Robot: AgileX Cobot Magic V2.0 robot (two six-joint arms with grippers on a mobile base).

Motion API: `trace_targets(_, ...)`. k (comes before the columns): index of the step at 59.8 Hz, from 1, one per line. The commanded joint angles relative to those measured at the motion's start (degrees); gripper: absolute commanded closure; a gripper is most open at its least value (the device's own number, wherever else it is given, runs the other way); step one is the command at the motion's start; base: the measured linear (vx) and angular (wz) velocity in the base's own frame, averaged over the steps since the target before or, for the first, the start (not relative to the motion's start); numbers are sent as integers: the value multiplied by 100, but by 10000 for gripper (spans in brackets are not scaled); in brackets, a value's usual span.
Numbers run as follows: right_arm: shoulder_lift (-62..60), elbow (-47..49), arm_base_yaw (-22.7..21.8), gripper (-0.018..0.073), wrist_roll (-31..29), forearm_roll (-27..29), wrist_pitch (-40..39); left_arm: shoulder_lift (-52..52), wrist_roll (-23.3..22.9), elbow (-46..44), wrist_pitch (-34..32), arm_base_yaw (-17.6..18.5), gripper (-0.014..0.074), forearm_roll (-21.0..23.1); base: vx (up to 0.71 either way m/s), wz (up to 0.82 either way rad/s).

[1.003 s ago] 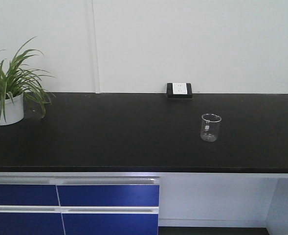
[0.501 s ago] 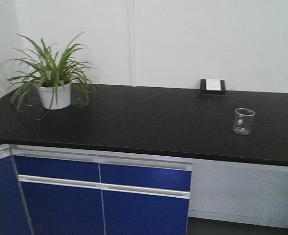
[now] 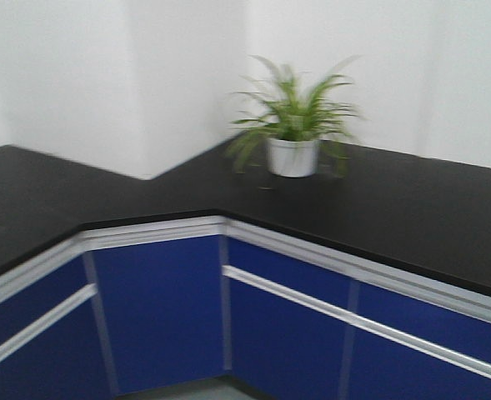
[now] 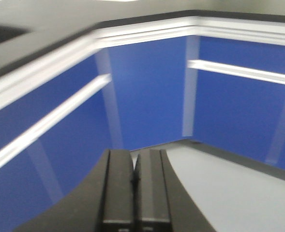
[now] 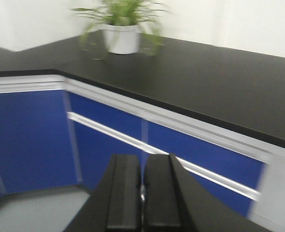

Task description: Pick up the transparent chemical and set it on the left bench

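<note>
The transparent chemical beaker is out of view in every view. The black worktop turns a corner here: the left bench [image 3: 37, 196] runs off to the left, and it also shows in the left wrist view [image 4: 40, 29] as a blurred dark top. My left gripper [image 4: 134, 159] is shut and empty, low in front of the blue cabinet corner. My right gripper [image 5: 142, 162] is shut and empty, below the edge of the black worktop [image 5: 205, 77] that runs to the right.
A potted green plant in a white pot [image 3: 293, 133] stands on the worktop near the corner, also in the right wrist view [image 5: 123, 34]. Blue cabinet fronts with white rails [image 3: 162, 308] run below both benches. Grey floor [image 4: 229, 188] lies beneath.
The view has swung left along the bench. The beaker and the wall socket have left the picture on the right, the plant has shifted right, and the bench corner has come into view.
</note>
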State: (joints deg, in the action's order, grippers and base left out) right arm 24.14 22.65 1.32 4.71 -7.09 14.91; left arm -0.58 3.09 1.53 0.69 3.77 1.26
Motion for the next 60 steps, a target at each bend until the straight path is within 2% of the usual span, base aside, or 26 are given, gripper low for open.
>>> trace_targets(1,18,185,-29,564,-37,-31,-440,-110,-45,93,-449,10,600,4,0,101)
trace_targets(28,18,185,-29,564,-37,-31,-398,-110,-45,93,-449,10,600,4,7,91)
trace_targets(60,18,185,-29,564,-37,-31,-398,-110,-45,93,-449,10,600,4,17,76)
